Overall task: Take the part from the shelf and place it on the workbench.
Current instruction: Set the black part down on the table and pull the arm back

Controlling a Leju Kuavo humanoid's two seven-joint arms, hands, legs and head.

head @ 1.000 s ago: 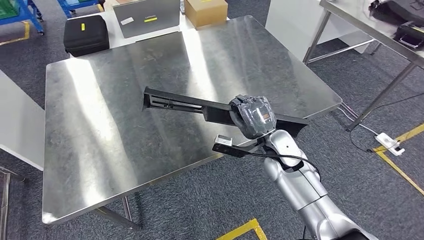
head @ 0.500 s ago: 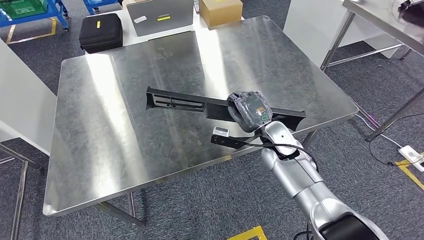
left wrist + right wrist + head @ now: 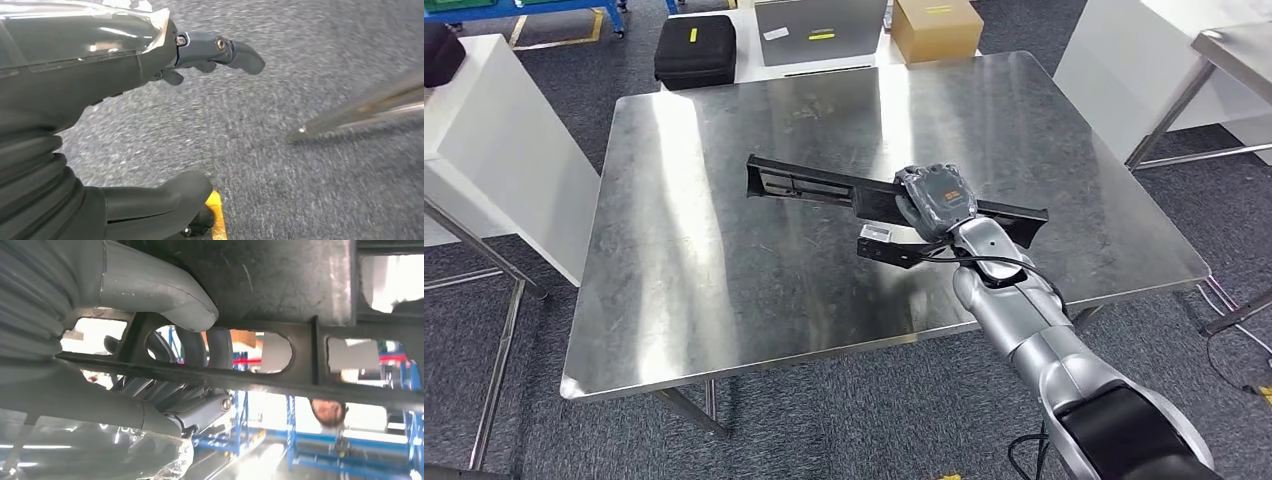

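Observation:
A long black part (image 3: 824,188) with slots along it hangs level above the steel workbench (image 3: 724,270), over its middle and right half. My right hand (image 3: 936,198) grips it near its right end, fingers wrapped over the bar. In the right wrist view the part (image 3: 280,290) crosses close in front of the camera, with my right hand's thumb (image 3: 165,295) above it and the fingers (image 3: 200,347) curled behind it, seen through its cut-outs. My left hand (image 3: 100,75) hangs over grey carpet, fingers apart, holding nothing.
A white table (image 3: 494,150) stands left of the workbench. Behind it lie a black case (image 3: 696,50), a grey laptop (image 3: 819,28) and a cardboard box (image 3: 936,28). Another metal table (image 3: 1224,60) stands at the right. Blue racks and a person's head (image 3: 327,410) show beyond the part.
The camera has moved closer and turned, so the workbench now sits more squarely ahead. My right hand still holds the part, now further over the bench top.

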